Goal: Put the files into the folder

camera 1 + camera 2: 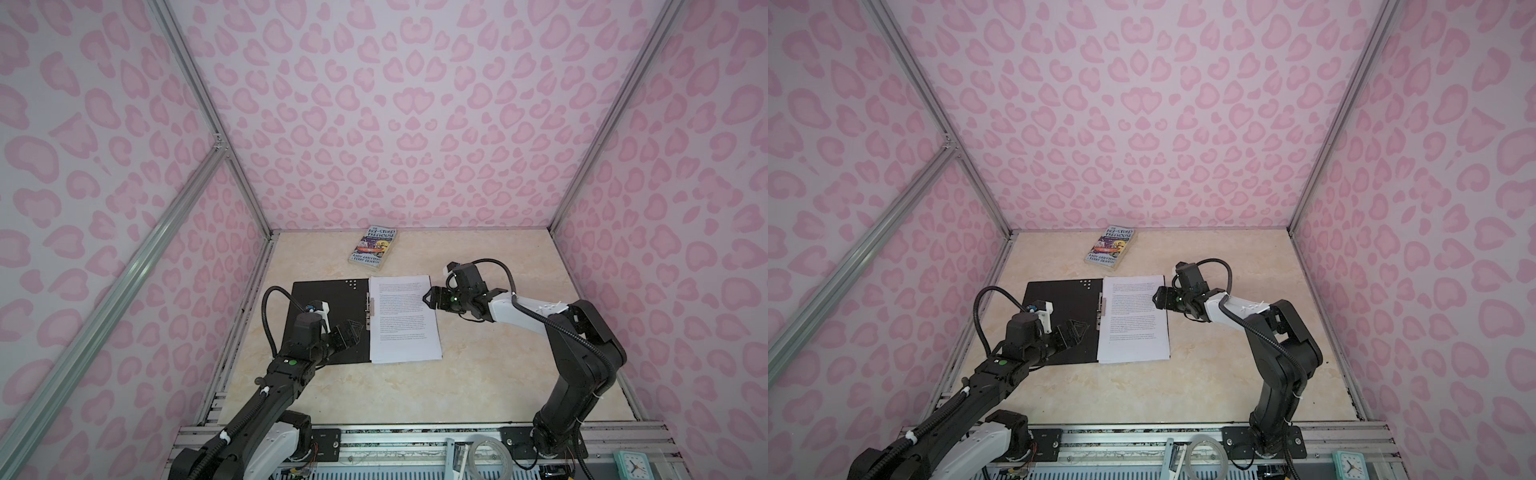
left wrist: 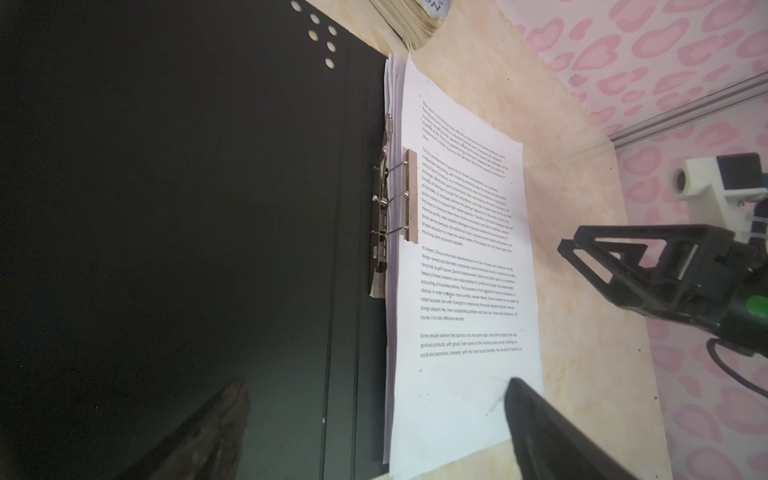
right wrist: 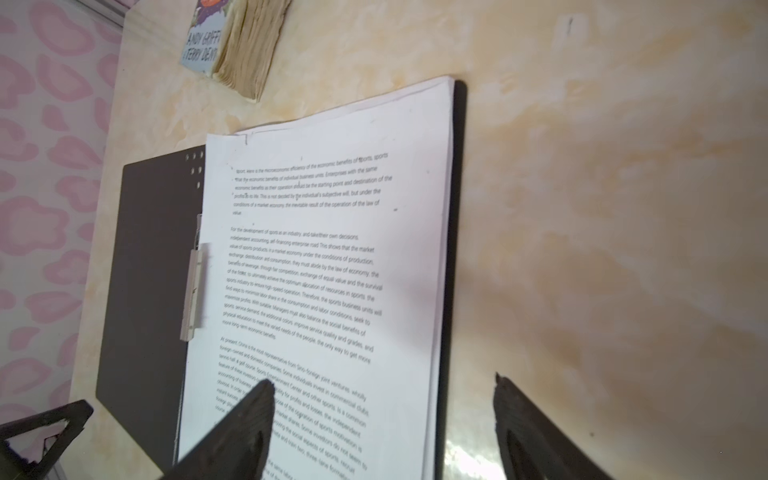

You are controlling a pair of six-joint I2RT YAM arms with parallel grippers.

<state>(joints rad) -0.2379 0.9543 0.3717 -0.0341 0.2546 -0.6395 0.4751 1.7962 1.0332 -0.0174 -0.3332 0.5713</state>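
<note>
Both top views: show the folder (image 1: 328,303) open flat on the table (image 1: 478,374), black inside up, with the files (image 1: 405,320) lying as one squared stack on its right half, inner edge at the spine clip (image 1: 369,307). Place the left gripper (image 1: 353,330) above the folder near that clip and the right gripper (image 1: 429,298) at the stack's outer edge. Count one folder, one stack, two grippers, and one book (image 1: 372,246) well apart at the back.

Left wrist view: shows the left fingers (image 2: 540,424) spread wide, nothing between them. Shows several sheet edges fanned beside the clip; cannot fix the exact number. Cannot tell whether the clip bar presses on the paper.

Right wrist view: shows the right fingers (image 3: 249,419) parted, one above the printed page, its mate above bare table, gripping nothing.

Reads as the placing step done, sheets inside yet possibly unclamped. Calls next, probably, for seating the stack under the clip, then swinging the left cover over without dragging the top sheet askew.
</note>
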